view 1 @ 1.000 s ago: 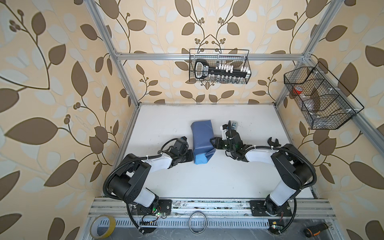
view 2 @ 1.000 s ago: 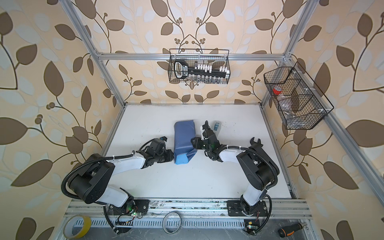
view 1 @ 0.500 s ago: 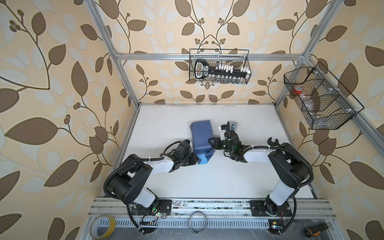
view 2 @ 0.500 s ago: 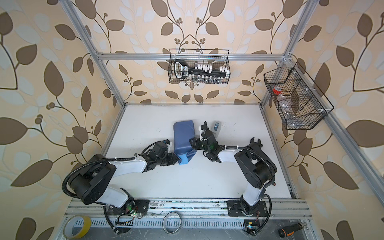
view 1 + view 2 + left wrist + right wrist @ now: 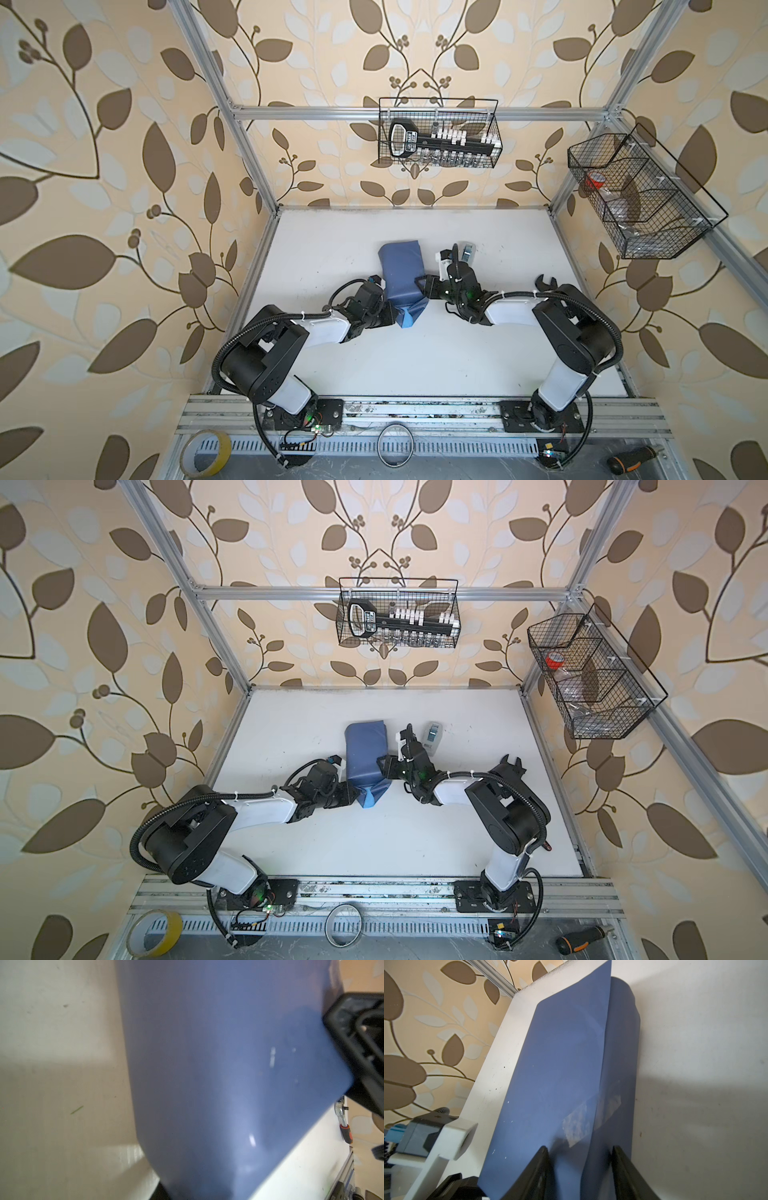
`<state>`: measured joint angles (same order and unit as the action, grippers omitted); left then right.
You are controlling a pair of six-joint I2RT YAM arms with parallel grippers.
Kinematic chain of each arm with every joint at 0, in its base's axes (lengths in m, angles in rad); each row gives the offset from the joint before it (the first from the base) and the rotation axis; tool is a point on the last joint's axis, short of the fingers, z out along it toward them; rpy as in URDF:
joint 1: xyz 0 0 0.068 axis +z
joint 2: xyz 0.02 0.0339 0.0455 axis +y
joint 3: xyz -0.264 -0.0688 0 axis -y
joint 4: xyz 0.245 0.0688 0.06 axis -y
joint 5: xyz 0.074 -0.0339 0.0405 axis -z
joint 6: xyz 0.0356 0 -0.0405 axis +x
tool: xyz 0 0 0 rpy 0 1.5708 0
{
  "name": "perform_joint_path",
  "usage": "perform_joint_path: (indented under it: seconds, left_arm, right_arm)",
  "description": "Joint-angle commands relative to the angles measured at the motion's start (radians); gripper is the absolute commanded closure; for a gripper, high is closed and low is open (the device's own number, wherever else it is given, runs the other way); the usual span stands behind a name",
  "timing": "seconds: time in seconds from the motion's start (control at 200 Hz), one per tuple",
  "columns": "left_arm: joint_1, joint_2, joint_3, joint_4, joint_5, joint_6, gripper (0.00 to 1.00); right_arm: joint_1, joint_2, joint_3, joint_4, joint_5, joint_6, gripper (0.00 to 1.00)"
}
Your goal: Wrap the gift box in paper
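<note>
The slate-blue paper (image 5: 401,270) (image 5: 365,750) lies folded into a long parcel mid-table, and the gift box is hidden inside it. A light-blue flap (image 5: 409,321) sticks out at its near end. My left gripper (image 5: 392,316) (image 5: 353,798) sits against that near left corner. In the left wrist view the paper (image 5: 218,1064) fills most of the frame, with a black jaw showing at the right edge. My right gripper (image 5: 422,286) (image 5: 579,1148) is at the parcel's right edge, with its fingers apart. The paper's overlapping seam and a patch of clear tape (image 5: 577,1124) lie between and just beyond them.
A small grey tape dispenser (image 5: 468,252) stands just behind the right gripper. Wire baskets hang on the back wall (image 5: 438,137) and the right wall (image 5: 636,208). A yellow tape roll (image 5: 206,453), a ring (image 5: 395,442) and a screwdriver (image 5: 631,465) lie below the front rail.
My left gripper has slid right, up against the parcel's near corner. The right gripper's fingers have narrowed a little at the right edge.
</note>
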<state>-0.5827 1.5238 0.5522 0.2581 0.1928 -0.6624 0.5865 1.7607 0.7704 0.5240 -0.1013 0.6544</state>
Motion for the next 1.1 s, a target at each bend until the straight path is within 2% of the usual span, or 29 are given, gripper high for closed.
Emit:
perform_joint_path:
  seconds: [0.0,0.83,1.095]
  left_arm:
    - [-0.006,0.007,0.046,0.041,-0.026,-0.006,0.81]
    - [-0.017,0.097,0.079,0.089,-0.102,0.038,0.80]
    - [-0.018,0.122,0.046,0.100,-0.114,0.058,0.80]
  right_arm:
    - [0.010,0.043,-0.021,-0.043,-0.004,0.004,0.50]
    - [0.023,0.055,-0.022,-0.039,-0.006,0.012,0.53]
    - [0.023,0.061,-0.022,-0.039,-0.006,0.010,0.54]
